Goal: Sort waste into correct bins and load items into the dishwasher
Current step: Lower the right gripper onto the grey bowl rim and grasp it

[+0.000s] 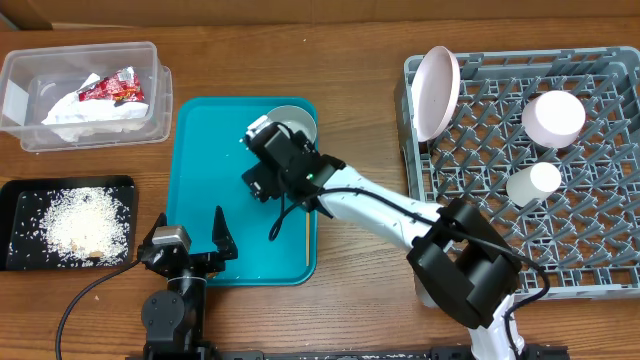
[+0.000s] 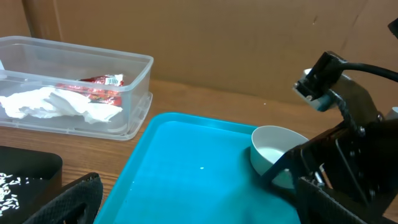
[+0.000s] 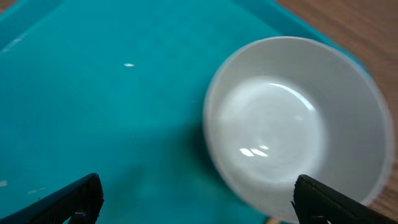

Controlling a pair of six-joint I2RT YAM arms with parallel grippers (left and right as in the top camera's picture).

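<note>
We see the right gripper (image 3: 199,202) hanging over the greyish-white round bowl (image 3: 286,118), its jaws spread wide and holding nothing. The bowl stands upright at the far corner of the teal plastic serving tray (image 1: 210,160), close to the tray's raised rim. The left gripper (image 1: 190,228) is just as wide open and empty at the tray's near edge. We judge that the main risk is the grasp: the bowl looks smooth and glossy, so a finger landing on its lip rather than astride the wall could tip it or shove it against the rim. A shallow pinch could let it slip on the way across. The large square grey plastic dish rack (image 1: 580,230) has a large pale pink round plate (image 1: 437,92) leaning at its far-left edge, and a low carry might knock it. A small white cup (image 1: 532,183) already lies in the rack. The crumpled white paper napkins (image 1: 85,110) and small red snack wrapper (image 1: 112,90) lie in the clear plastic rectangular tub (image 1: 160,90), and loose white rice (image 1: 85,222) lies in the shallow black rectangular tray (image 1: 20,185). Everything rests on a brown wooden table (image 1: 350,50), with a plain brown cardboard-like wall (image 2: 217,43) behind it.
</note>
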